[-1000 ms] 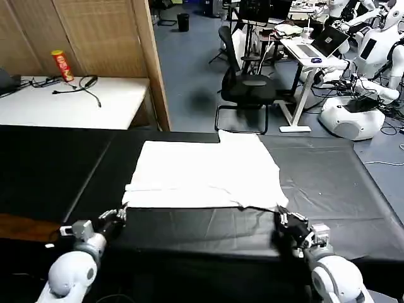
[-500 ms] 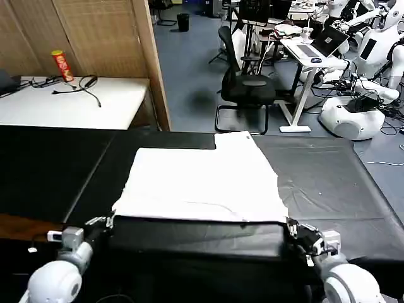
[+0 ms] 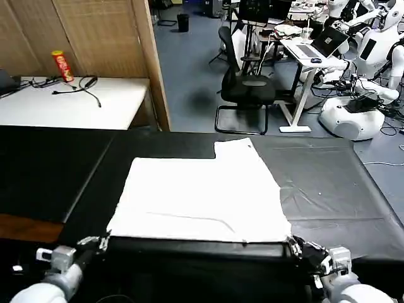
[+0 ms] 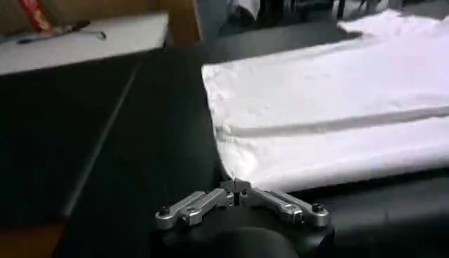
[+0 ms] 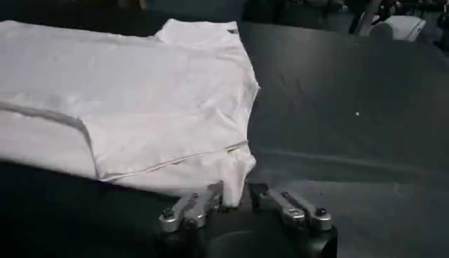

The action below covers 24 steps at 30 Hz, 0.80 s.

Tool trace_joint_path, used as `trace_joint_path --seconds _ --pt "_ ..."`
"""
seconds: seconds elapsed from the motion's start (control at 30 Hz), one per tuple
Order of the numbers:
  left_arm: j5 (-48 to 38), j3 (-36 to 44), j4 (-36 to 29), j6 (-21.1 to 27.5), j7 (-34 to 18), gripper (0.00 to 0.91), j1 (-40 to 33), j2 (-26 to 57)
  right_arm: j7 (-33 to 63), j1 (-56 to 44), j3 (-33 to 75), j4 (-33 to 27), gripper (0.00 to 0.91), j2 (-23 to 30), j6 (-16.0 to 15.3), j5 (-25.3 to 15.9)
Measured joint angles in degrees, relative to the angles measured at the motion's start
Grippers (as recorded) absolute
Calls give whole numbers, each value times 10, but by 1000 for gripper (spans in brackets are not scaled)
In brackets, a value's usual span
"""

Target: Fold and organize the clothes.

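At the desk's [image 3: 328,189] near edge, the left gripper [image 4: 237,188] and right gripper [image 5: 234,196] each pinch a T-shirt [image 3: 202,196] corner. Holding both corners keeps the hem taut, likely for folding.

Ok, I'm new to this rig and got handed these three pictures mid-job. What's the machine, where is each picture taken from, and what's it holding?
It is a two-armed robot. The head view looks down from its head camera onto a black cloth-covered table. Spread flat there is a plain white short-sleeved T-shirt. The other two pictures come from cameras on the wrists, looking along each gripper. The left gripper is shut on the shirt's near left corner, and the right gripper is shut on the near right corner, at the table's near edge. In the head view they sit at and. Behind stand a white side table and a black office chair.
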Motion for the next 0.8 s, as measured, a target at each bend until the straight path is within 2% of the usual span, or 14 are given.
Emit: trace_joint_path --seconds 0.07,0.2,0.27,0.33,0.53,0.8 --pt "2 -12 -10 9 3 878 1 -3 -1 10 1 2 878 -1 7 9" --pt "-12 -33 -12 -1 9 878 -12 0 -11 58 -10 -15 878 -8 50 2" --pt "-38 -34 -7 -17 1 878 -32 4 -9 107 -25 -47 878 -10 76 -7" --pt "-74 -30 3 -21 -12 878 -65 6 -6 161 -45 -86 878 -9 85 -11" --pt "-143 23 84 -11 -34 878 -225 8 -7 334 -125 -220 878 3 101 -38" --pt "-159 145 261 -11 -29 878 -448 2 -8 527 -233 -426 878 36 121 -54"
